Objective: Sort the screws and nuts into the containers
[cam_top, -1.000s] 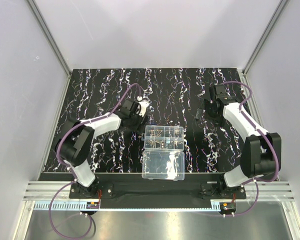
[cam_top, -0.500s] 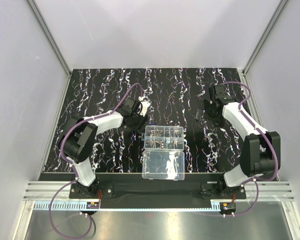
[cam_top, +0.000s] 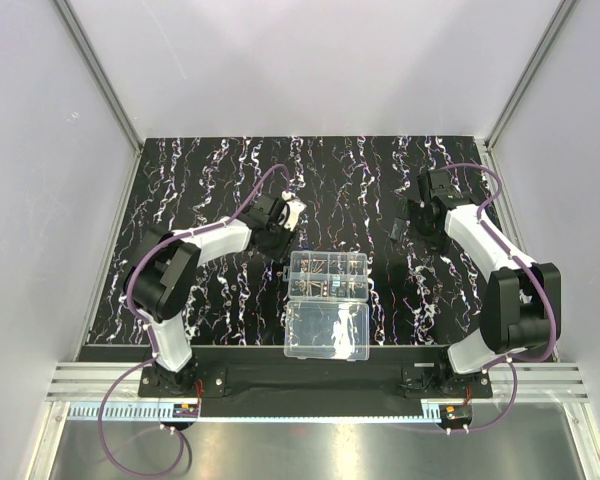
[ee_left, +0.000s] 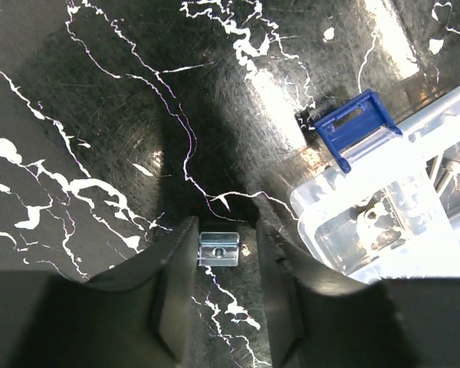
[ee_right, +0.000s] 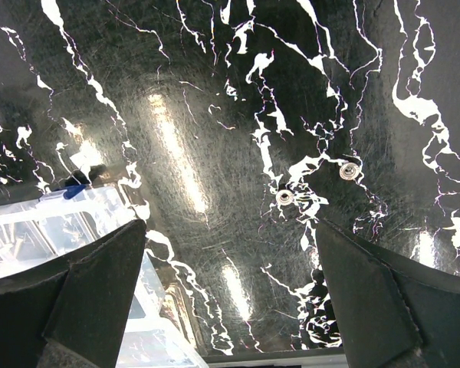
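Left end effector [ee_left: 225,234] sat partly open straddling a square nut [ee_left: 218,250] on the tabletop [ee_left: 100,115], nut centred, long side spanning finger to finger, not clamped, organizer box [ee_left: 368,226] just beside; right end effector [ee_right: 230,230] was wide open, empty, farther off.

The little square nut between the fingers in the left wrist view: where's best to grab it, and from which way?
By its two flat opposite sides, coming straight down from above. The nut lies flat on the mat, and its straight sides run parallel to the fingers of the left gripper on either side.
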